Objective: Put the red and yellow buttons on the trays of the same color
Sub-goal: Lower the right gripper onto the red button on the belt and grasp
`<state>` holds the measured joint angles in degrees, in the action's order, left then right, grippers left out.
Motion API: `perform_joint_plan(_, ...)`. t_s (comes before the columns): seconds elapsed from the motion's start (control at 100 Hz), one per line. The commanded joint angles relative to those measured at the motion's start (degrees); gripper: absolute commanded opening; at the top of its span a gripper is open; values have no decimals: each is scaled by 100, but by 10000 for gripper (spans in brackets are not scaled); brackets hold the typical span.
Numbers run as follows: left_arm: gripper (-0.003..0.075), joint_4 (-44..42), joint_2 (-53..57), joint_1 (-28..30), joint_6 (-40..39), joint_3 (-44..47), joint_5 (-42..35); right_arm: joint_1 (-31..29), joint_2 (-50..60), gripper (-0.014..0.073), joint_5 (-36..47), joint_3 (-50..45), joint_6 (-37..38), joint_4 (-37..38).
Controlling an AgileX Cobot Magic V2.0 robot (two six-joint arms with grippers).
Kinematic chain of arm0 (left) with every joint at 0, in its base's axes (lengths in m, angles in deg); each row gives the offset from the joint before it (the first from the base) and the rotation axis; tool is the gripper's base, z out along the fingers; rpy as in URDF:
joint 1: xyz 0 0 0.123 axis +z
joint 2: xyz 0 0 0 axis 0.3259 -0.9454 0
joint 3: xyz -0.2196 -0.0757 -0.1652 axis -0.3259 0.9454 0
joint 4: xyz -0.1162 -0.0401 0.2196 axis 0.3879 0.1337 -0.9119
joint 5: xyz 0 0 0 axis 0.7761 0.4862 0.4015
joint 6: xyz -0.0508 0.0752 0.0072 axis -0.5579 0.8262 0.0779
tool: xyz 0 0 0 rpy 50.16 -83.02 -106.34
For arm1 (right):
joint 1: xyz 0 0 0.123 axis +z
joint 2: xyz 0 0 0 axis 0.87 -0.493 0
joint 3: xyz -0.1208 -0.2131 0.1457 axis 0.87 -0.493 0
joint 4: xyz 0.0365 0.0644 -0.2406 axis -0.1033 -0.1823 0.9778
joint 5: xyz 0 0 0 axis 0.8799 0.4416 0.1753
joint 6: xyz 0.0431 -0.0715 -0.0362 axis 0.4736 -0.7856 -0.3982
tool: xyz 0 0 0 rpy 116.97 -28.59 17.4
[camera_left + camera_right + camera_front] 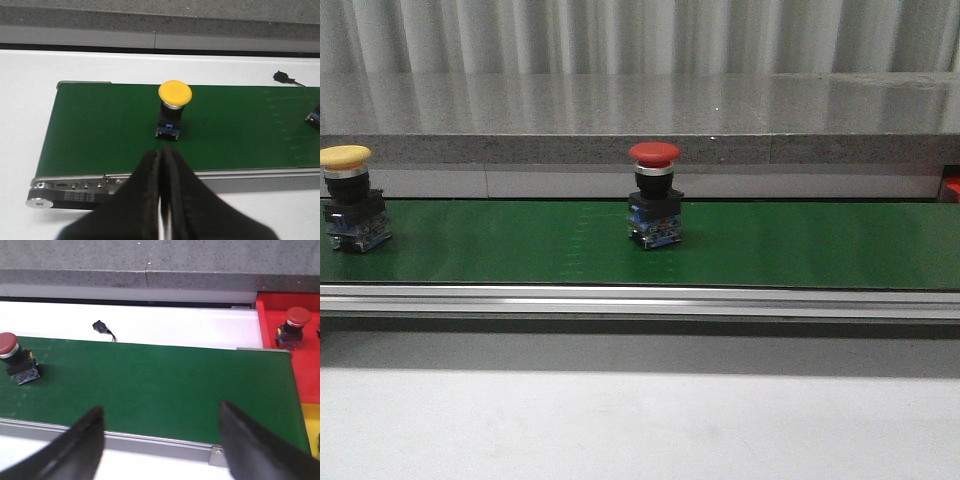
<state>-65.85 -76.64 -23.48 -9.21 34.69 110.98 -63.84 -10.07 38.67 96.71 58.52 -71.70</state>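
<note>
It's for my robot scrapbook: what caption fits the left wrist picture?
Closed left gripper faces an upright yellow button on the green belt.

Even overhead light, soft shadows, front view bright and sharp

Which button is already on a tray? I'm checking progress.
The red button on the red tray, seen in the right wrist view. The other red button and the yellow button stand on the green belt.
</note>
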Motion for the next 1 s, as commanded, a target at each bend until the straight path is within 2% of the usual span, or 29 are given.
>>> perform_joint_plan(0.0,-20,112,2,-51,-18,-169,-413,11,-8,661,392,142,-58,-80)
perform_joint_plan(0.08,-20,112,2,-51,-18,-169,-413,11,-35,632,407,142,-58,-155)
perform_joint_plan(0.2,-20,112,2,-51,-18,-169,-413,119,-367,634,454,182,-185,-188)
perform_joint_plan(0.41,-20,112,2,-51,-18,-169,-413,950,-1581,634,512,500,-438,-195)
perform_joint_plan(0.58,-20,112,2,-51,-18,-169,-413,1583,-2791,634,958,861,-458,-195)
perform_joint_plan(0.99,-20,112,2,-51,-18,-169,-413,2443,-5151,634,1204,2292,-458,-195)
